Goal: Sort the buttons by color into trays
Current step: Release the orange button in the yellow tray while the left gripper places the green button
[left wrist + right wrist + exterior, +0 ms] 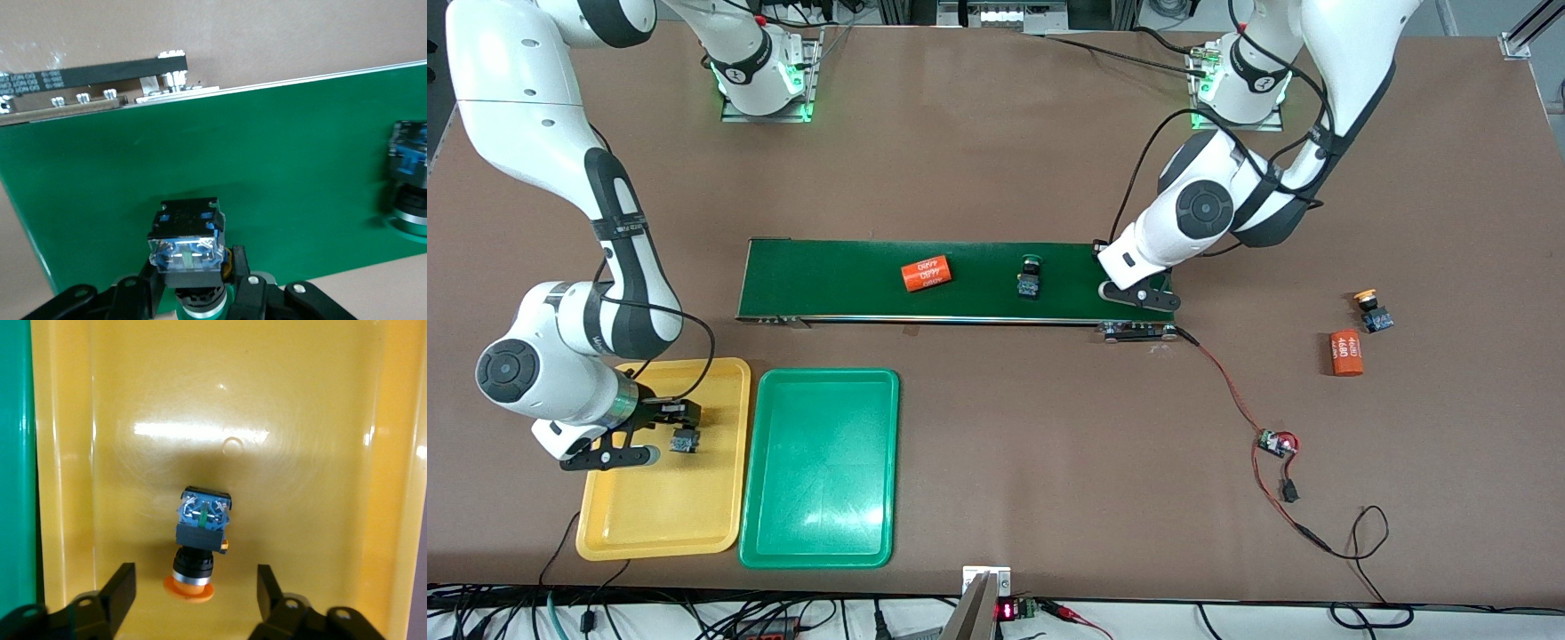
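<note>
A: Where was the right gripper?

B: Over the shallow yellow plastic tray, fingers spread apart, holding nothing. A yellow-orange-capped push-button switch with a black-and-blue body lay on the tray floor between them, touching neither.

A: And the left gripper?

B: At the left arm's end of the long dark-green conveyor belt, clamped on a green-capped push-button switch. The switch stood with its blue-and-black body toward the wrist camera.

A: Other buttons?

B: A second green-capped switch sat on the belt, near its middle. A second yellow-orange-capped switch lay on the brown table, well apart from the belt toward the left arm's end.

A: Green tray?

B: The shallow green plastic tray sat just beside the yellow one, nearer the front camera than the belt.

A: Anything else?

B: One orange cylinder with white print on the belt, another on the table near the loose yellow-orange switch.
</note>
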{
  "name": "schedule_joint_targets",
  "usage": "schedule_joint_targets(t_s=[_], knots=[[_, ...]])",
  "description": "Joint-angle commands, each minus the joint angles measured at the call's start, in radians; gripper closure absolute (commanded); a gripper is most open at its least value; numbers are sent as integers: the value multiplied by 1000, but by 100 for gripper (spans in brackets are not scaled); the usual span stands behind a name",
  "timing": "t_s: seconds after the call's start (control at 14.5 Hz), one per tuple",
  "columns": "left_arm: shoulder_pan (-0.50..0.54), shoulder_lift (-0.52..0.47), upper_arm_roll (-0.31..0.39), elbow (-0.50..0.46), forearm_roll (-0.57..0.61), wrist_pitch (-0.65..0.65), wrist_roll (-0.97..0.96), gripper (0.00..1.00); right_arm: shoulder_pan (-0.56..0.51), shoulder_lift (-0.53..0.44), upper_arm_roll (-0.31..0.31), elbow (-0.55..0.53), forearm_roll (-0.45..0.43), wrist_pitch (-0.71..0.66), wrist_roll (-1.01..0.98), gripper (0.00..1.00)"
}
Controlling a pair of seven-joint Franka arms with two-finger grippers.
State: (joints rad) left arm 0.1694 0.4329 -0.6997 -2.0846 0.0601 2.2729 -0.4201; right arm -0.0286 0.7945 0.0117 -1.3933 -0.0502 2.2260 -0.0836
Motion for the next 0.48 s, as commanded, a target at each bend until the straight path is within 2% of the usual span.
schedule_joint_targets(t_s=[0.0,0.28,0.41], knots=[[-13,24,48,27,0,-4,18,0,-5,-32,17,19,-2,-98,31,0],[-2,-69,55,31,-13,-15,9,0,9,-135,28,14,3,-290,76,0],[53,-133,65,31,-13,-44,11,0,42,-204,28,-19,3,-379,123,0]])
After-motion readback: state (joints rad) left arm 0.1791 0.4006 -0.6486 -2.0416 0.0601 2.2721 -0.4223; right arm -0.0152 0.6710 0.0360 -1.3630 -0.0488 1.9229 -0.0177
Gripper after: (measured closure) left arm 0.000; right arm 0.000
